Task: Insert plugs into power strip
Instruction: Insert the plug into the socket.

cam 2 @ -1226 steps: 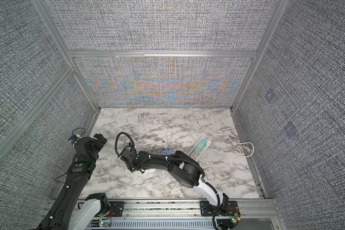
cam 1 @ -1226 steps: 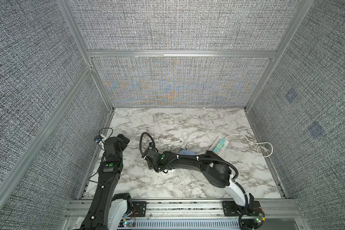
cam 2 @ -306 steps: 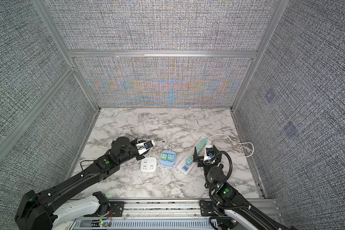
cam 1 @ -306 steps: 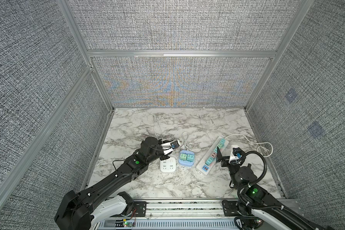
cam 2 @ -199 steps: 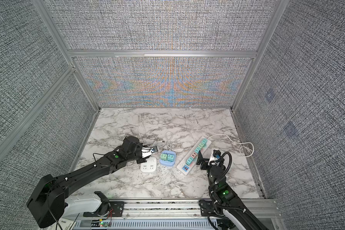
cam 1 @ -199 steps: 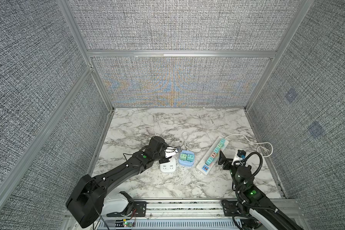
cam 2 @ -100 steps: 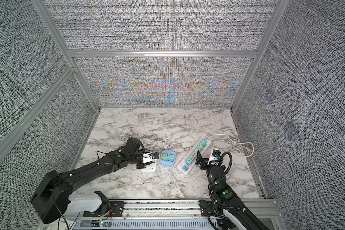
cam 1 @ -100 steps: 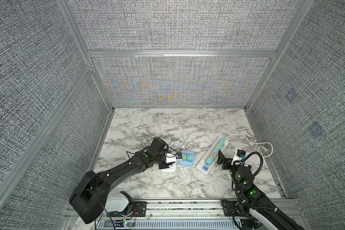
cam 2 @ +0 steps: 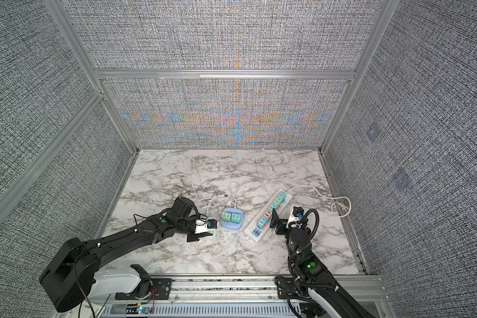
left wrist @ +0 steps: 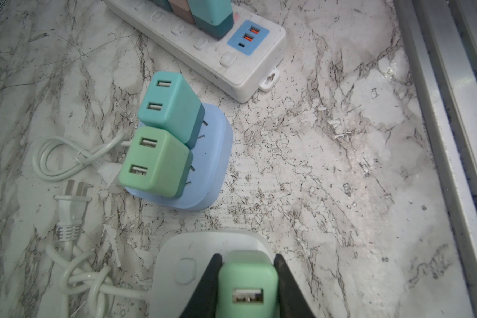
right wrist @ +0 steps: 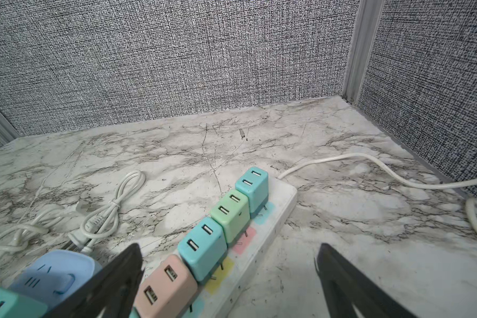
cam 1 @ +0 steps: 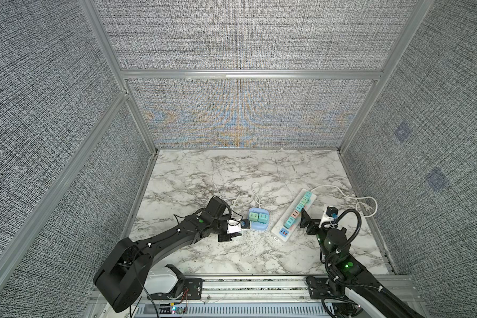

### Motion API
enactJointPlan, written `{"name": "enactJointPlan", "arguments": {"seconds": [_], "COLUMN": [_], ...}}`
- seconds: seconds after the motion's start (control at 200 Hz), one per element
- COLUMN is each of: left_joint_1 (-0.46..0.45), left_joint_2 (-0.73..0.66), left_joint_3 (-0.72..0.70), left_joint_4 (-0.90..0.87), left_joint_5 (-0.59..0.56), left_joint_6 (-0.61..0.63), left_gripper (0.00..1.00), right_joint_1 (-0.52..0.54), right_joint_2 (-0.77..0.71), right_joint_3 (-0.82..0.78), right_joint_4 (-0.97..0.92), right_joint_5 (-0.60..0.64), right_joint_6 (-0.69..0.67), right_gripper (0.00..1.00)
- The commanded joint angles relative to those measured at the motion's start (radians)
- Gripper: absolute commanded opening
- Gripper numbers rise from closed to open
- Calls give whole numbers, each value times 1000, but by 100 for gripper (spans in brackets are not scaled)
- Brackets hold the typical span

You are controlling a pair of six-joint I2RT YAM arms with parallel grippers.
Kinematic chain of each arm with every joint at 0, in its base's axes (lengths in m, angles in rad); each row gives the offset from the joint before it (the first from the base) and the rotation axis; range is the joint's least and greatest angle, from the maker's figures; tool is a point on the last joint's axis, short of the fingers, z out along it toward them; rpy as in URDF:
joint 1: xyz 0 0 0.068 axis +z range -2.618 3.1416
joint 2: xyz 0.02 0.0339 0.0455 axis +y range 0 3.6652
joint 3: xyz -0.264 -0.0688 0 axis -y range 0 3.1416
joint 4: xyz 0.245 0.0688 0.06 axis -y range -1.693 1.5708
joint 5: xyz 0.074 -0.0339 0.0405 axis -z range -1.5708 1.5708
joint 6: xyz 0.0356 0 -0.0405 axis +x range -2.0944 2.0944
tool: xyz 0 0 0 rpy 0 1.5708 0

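Observation:
My left gripper (left wrist: pixel 247 278) is shut on a mint green plug (left wrist: pixel 247 289), held right over a white square socket block (left wrist: pixel 182 264); the plug's prongs are hidden. In both top views this gripper (cam 1: pixel 233 230) (cam 2: pixel 201 231) is just left of the blue round power strip (cam 1: pixel 258 226) (left wrist: pixel 212 170), which carries a teal plug (left wrist: pixel 168 104) and a green plug (left wrist: pixel 154 159). The long white power strip (cam 1: pixel 280 235) (right wrist: pixel 276 209) holds several plugs in a row, among them a pink one (right wrist: pixel 165 283). My right gripper (right wrist: pixel 229 278) (cam 1: pixel 304 223) stands open astride this strip near the pink plug.
White cords lie coiled behind the blue strip (cam 1: pixel 256 190) and beside the left gripper (left wrist: pixel 75 214). The long strip's cord (cam 1: pixel 342 192) runs to the right wall. The metal frame rail (left wrist: pixel 452 137) borders the marble table's front edge.
My left gripper has moved right and down with the green plug, ending over the white socket block beside the blue strip. The right arm has stayed still, gripper open.

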Motion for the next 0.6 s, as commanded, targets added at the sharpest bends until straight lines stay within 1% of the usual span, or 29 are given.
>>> {"name": "enactJointPlan", "arguments": {"seconds": [0.0, 0.235, 0.335, 0.46, 0.595], "left_joint_1": [1, 1, 1, 1, 1], "left_joint_2": [19, 19, 1, -25, -49], "left_joint_3": [12, 15, 19, 8, -7], "left_joint_4": [25, 36, 30, 58, 87], "left_joint_5": [-7, -58, -56, -92, -77], "left_joint_6": [8, -11, -11, -33, -44], "left_gripper": [0, 0, 0, 0, 0], "right_joint_1": [-1, -1, -1, -1, -1], "right_joint_2": [1, 5, 8, 8, 9], "right_joint_3": [7, 9, 8, 8, 8], "right_joint_4": [28, 31, 31, 32, 33], "right_joint_5": [-2, -5, -7, -8, -10], "right_joint_6": [10, 9, 9, 6, 6], "right_gripper": [99, 100, 100, 100, 99]}}
